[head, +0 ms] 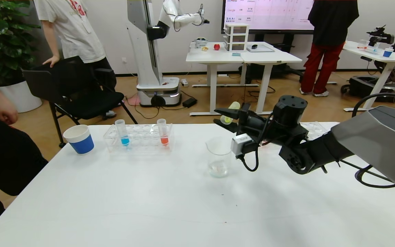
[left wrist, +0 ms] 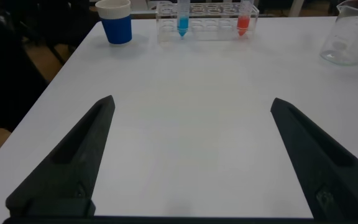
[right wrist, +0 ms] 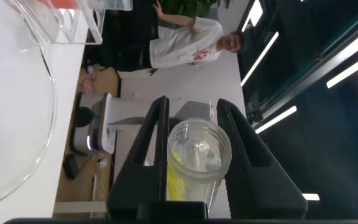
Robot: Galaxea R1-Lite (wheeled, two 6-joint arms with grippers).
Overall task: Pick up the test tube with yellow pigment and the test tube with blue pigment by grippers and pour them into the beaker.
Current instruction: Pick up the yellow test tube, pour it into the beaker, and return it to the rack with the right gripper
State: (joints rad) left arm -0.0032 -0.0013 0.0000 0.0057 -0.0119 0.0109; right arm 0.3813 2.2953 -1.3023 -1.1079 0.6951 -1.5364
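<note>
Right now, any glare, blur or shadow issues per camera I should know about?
Head view: even light, soft arm shadow on the table, beaker faint against white. Left wrist view: open left hand sharp, blue tube and rack slightly soft. Right wrist view: rolled sideways, ceiling lights streak brightly; right hand grips the yellow tube, liquid readable, beaker rim blurred close up.

Pale yellow liquid is seen in the test tube with yellow pigment point(head: 230, 112), cyan-blue in the test tube with blue pigment point(head: 122, 132), orange-red in a third tube point(head: 163, 131).

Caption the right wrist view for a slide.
Right gripper holds the yellow tube tipped sideways beside the beaker.
</note>
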